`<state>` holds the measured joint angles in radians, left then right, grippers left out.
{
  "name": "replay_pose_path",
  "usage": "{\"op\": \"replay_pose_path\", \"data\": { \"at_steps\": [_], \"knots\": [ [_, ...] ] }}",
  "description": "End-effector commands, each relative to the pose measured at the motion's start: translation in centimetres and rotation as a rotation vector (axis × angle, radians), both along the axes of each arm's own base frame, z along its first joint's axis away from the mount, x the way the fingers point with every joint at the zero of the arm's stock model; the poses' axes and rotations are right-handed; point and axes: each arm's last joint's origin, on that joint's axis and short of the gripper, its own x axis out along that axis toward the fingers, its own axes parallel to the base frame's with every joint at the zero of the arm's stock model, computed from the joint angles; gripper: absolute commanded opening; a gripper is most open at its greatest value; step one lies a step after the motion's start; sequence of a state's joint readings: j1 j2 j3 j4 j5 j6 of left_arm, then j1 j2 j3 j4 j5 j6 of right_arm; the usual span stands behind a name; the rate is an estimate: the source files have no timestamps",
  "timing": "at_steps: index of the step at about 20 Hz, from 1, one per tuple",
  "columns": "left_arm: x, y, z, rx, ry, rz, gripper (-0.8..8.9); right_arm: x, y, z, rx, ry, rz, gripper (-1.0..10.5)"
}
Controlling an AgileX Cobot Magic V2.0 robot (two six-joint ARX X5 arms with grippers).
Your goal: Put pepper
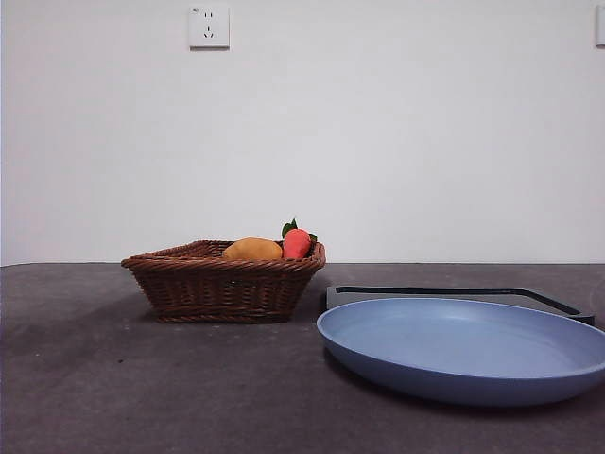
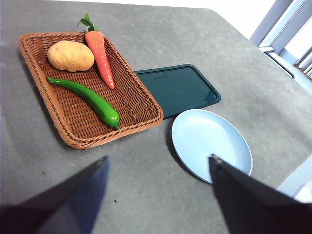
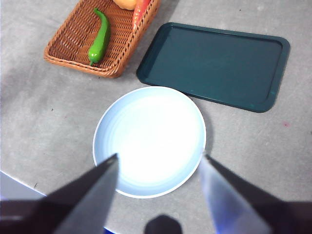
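The pepper [image 2: 90,99], long, glossy and green, lies inside the brown wicker basket [image 2: 136,100]. It also shows in the right wrist view [image 3: 99,40]. In the front view the basket [image 1: 222,284] hides it. The blue plate [image 1: 463,345] [image 2: 211,143] [image 3: 151,139] lies empty on the table. My left gripper [image 2: 158,165] is open, high above the table short of basket and plate. My right gripper [image 3: 158,163] is open, high up, short of the plate. Neither gripper shows in the front view.
A carrot [image 2: 101,51] [image 1: 297,243] and a yellow-orange potato-like item [image 2: 70,55] [image 1: 252,250] lie in the basket beside the pepper. A dark green tray [image 2: 178,89] [image 3: 214,66] [image 1: 454,293] lies next to the basket, behind the plate. The table edge [image 3: 14,183] runs near the plate.
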<state>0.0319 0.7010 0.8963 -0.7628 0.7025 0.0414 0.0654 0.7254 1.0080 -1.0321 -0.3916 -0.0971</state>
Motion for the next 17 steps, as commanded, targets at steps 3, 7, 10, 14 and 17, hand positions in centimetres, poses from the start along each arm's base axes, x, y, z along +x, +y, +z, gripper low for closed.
{"op": "replay_pose_path", "data": {
  "at_steps": [3,7,10,14,17],
  "knots": [
    [0.0,0.0,0.4,0.004,-0.017,-0.01,3.89,1.1,0.1,0.0,0.002,0.03,0.002,3.3],
    [0.0,0.0,0.4,0.004,-0.015,-0.009,3.89,3.3,0.3,-1.0,0.002,0.126,-0.006,3.2],
    [0.0,0.0,0.4,0.002,-0.015,-0.011,3.89,6.1,0.4,-2.5,-0.005,0.224,-0.007,3.2],
    [0.0,0.0,0.4,0.0,-0.014,-0.014,3.89,10.4,1.1,-5.7,-0.02,0.366,0.009,3.2],
    [0.0,0.0,0.4,-0.002,-0.013,-0.013,3.89,12.8,1.8,-8.1,-0.033,0.437,0.028,3.2]
  ]
}}
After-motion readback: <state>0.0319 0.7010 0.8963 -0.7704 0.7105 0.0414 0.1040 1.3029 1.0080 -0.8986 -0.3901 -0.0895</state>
